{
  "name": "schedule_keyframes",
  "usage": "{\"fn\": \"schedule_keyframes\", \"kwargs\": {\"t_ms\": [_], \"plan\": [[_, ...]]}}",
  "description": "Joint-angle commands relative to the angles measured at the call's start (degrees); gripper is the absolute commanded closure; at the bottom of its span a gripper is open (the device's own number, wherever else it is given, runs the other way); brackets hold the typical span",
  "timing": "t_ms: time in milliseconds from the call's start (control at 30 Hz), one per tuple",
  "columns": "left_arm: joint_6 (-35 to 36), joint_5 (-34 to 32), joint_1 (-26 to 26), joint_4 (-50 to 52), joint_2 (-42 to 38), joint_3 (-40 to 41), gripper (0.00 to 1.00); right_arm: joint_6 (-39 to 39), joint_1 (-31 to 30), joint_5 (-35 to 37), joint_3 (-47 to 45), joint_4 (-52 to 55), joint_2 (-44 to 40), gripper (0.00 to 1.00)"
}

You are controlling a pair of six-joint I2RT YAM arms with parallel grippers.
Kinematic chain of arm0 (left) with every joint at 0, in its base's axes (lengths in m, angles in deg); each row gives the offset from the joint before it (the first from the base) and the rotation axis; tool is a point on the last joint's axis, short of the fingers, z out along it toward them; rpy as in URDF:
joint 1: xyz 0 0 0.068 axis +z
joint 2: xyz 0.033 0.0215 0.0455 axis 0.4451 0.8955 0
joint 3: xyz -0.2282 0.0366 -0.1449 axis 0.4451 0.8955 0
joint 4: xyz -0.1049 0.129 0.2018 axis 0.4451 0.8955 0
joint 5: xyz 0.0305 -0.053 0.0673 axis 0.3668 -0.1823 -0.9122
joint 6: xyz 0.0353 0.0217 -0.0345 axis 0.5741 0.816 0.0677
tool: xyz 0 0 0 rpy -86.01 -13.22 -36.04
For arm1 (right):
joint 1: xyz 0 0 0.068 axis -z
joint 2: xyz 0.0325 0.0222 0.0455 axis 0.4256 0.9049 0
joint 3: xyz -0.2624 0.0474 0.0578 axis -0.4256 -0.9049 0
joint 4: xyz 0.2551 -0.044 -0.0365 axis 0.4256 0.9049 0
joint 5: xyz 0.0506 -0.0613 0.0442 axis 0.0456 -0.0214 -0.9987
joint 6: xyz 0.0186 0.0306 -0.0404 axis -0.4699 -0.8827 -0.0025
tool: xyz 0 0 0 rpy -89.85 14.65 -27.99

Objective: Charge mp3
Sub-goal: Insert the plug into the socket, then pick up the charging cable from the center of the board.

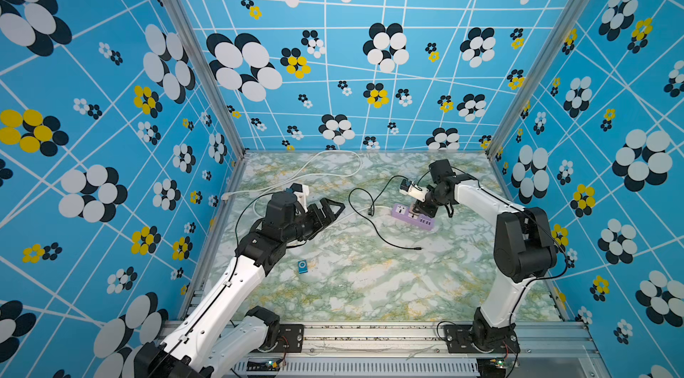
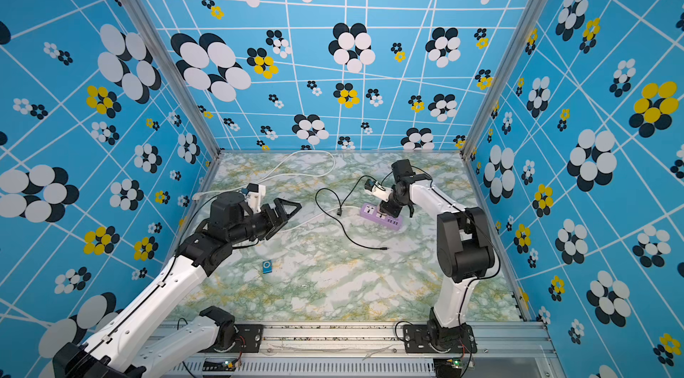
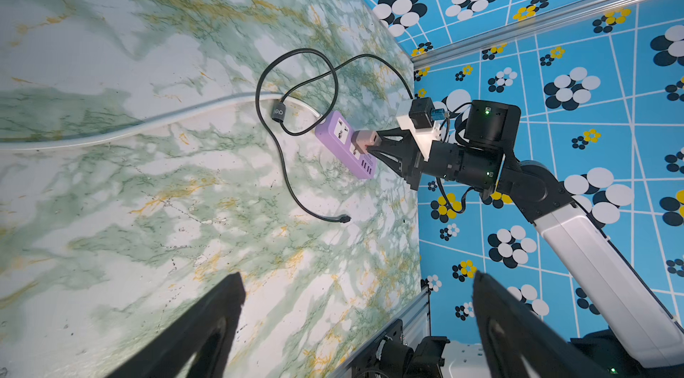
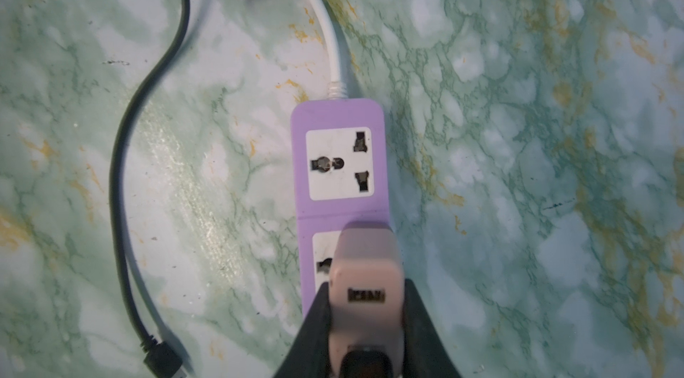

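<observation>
The mp3 (image 1: 302, 266) (image 2: 267, 266), a tiny blue player with a pale ring, lies flat on the marble table near the left arm's wrist, with nothing touching it. My left gripper (image 1: 338, 206) (image 3: 357, 276) hovers open and empty, well behind the mp3. My right gripper (image 1: 418, 211) (image 4: 366, 283) is shut on the pink cube charger (image 4: 364, 272) (image 3: 364, 139). The charger stands over the second socket of the lilac power strip (image 4: 338, 157) (image 1: 412, 216). How far its pins are in is hidden. A loose black cable (image 1: 374, 224) (image 3: 281, 157) curls beside the strip.
The strip's white cord (image 1: 333, 157) loops along the back of the table toward the left wall. The black cable's small plug end (image 1: 418, 247) lies in front of the strip. Patterned walls close three sides. An aluminium rail (image 1: 370, 335) runs along the front edge.
</observation>
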Motion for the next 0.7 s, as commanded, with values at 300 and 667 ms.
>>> {"fn": "schedule_keyframes", "kwargs": {"t_ms": [300,667], "plan": [[-0.8,-2.5,1.9,3.6,-2.8,-4.2,0.01,-26.7,-0.2,2.5,-1.1,-0.8,-24.2,0.09],[-5.8,-2.2,2.6,5.8,-6.2,-0.6,0.01,-48.6,-20.3,11.8,-9.9,28.4,-29.2,0.27]]}}
